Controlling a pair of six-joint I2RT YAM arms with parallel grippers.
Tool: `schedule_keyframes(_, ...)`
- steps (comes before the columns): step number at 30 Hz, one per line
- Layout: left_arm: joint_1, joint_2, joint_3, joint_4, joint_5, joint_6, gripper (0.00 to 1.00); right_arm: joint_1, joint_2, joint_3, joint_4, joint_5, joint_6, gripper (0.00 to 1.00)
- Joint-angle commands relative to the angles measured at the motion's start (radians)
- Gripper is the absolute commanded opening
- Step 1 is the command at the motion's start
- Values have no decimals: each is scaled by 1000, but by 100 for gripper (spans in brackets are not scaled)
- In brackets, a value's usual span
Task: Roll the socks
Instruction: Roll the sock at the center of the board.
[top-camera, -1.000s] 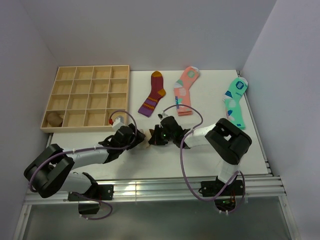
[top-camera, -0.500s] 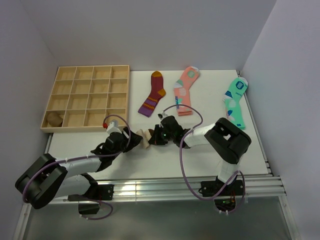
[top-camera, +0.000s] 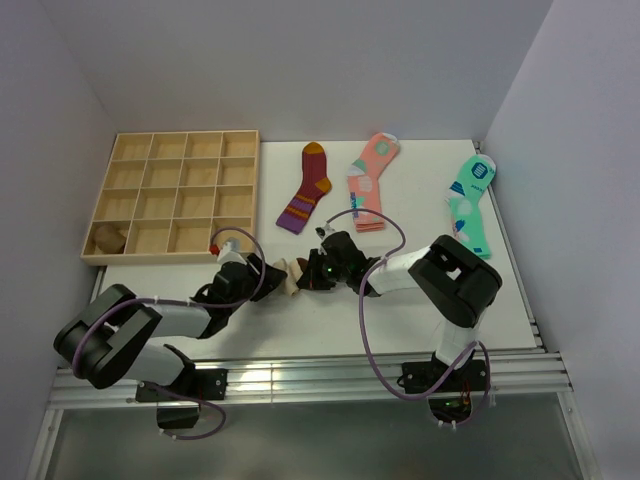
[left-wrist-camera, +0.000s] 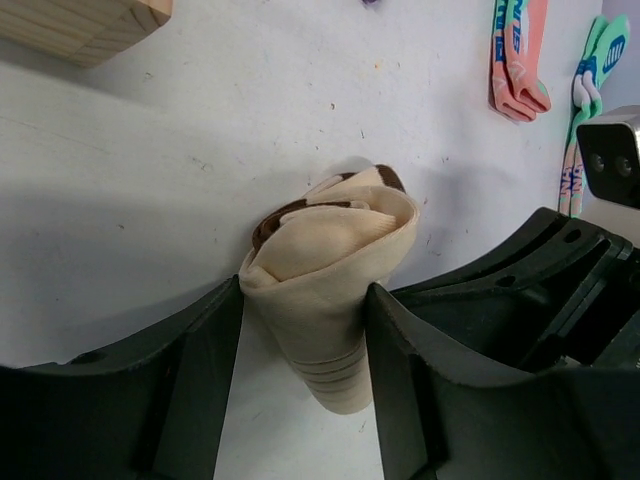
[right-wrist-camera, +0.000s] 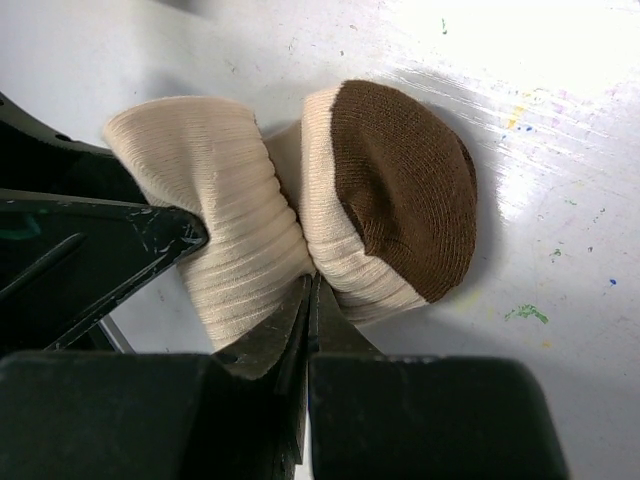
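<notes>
Socks (top-camera: 290, 274) sit bundled near the middle of the white worktop (top-camera: 330, 325), caught between the two arms. The left end effector (top-camera: 274, 272) comes in from 9 o'clock of the bundle. In its wrist view its two black fingers (left-wrist-camera: 215, 340) press on either side of the beige ribbed roll (left-wrist-camera: 330, 270), gripping it, and a dark brown edge shows at the roll's far side.

The right end effector (top-camera: 304, 272) reaches in from 3 o'clock. Its wrist view shows the fingers (right-wrist-camera: 270, 345) pressed together, tips set in the crease between the beige ribbed lobe and the dark brown toe (right-wrist-camera: 400, 180). Whether fabric is caught between them cannot be told.

A wooden compartment tray (top-camera: 92, 258) lies at 10 o'clock of the bundle, and a brownish roll (top-camera: 108, 238) rests in its near-left compartment. A maroon striped sock (top-camera: 308, 188) lies flat at 12 o'clock, a pink patterned sock (top-camera: 370, 180) at 1 o'clock, and a mint-green patterned sock (top-camera: 470, 200) farther out at 2 o'clock. All three are well apart from the bundle.
</notes>
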Motion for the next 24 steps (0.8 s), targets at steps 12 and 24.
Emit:
schedule_keyframes(12,3,141,35,81,66,-20,49,0,82,-2,-167,30,-64,0)
schedule_keyframes(24,3,90,116,-192,-25,-26,13,49,-217,-51,-204,212,-156,37)
